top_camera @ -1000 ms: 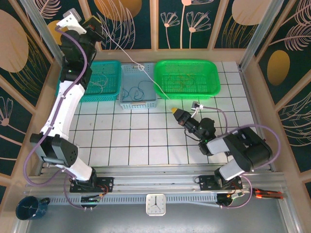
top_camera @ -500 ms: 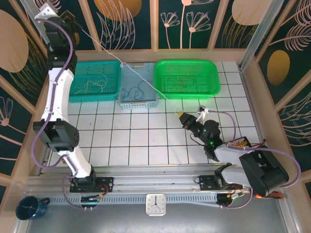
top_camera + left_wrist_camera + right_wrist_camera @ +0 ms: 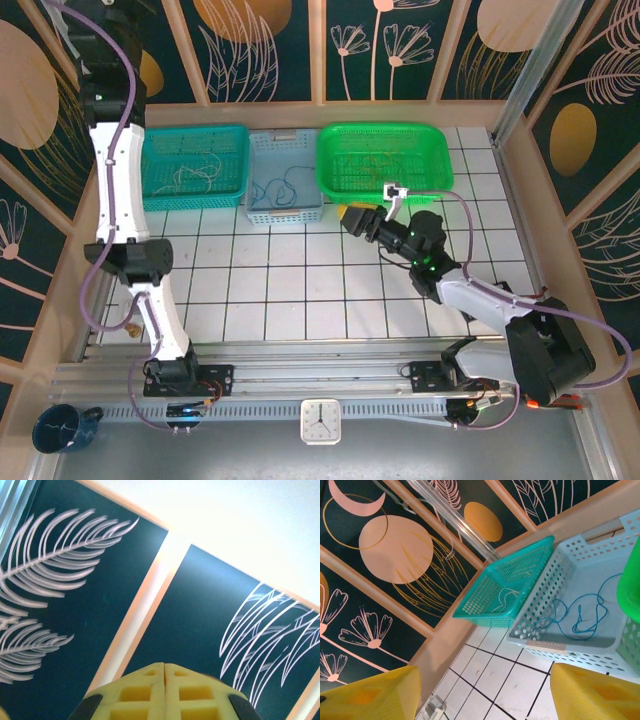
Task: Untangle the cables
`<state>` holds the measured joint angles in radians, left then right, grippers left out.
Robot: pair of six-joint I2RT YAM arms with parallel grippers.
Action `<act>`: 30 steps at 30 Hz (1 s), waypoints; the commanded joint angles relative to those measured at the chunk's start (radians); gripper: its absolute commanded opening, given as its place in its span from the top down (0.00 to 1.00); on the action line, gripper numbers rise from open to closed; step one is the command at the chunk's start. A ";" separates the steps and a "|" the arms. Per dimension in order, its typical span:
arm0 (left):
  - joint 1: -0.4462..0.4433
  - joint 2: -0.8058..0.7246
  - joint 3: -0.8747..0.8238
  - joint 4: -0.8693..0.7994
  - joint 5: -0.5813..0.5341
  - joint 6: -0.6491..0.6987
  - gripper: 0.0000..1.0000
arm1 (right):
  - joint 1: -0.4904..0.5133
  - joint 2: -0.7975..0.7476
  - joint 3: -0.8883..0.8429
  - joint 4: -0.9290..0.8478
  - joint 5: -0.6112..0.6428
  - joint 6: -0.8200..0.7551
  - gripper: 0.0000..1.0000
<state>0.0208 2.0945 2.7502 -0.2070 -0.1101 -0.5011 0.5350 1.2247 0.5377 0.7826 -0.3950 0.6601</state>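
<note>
Three cables (image 3: 281,189) lay one per basket (image 3: 285,218); left claw (image 3: 164,666) was pinched closed on a white cable, right claw (image 3: 484,692) gaped empty, and seemed best withdrawn slowly, clear of the rims

Teal basket (image 3: 195,130), pale-blue basket (image 3: 285,216), green basket (image 3: 385,128) in row; clock (image 3: 320,421), blue mug (image 3: 60,428) at near edge.

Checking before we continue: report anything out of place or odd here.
Nothing is spilled or damaged; one white cable hangs from the left hand, the others lie inside the three baskets. One oddity: the left hand is shut and points up at the wall panel, far from the baskets.
</note>
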 commanded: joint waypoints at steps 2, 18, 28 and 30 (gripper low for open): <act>0.013 0.105 0.188 -0.152 -0.014 0.053 1.00 | 0.004 -0.020 0.036 -0.084 -0.015 -0.046 0.31; 0.013 0.198 0.259 -0.257 -0.022 0.140 1.00 | -0.044 -0.157 -0.002 -0.246 0.038 -0.120 0.30; 0.013 0.251 0.258 -0.332 -0.040 0.185 1.00 | -0.073 -0.218 -0.035 -0.290 0.039 -0.131 0.30; 0.013 0.264 0.259 -0.343 -0.053 0.199 1.00 | -0.078 -0.226 -0.039 -0.293 0.038 -0.132 0.30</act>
<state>0.0265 2.3295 2.9791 -0.5137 -0.1425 -0.3424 0.4675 1.0267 0.5125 0.4984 -0.3672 0.5514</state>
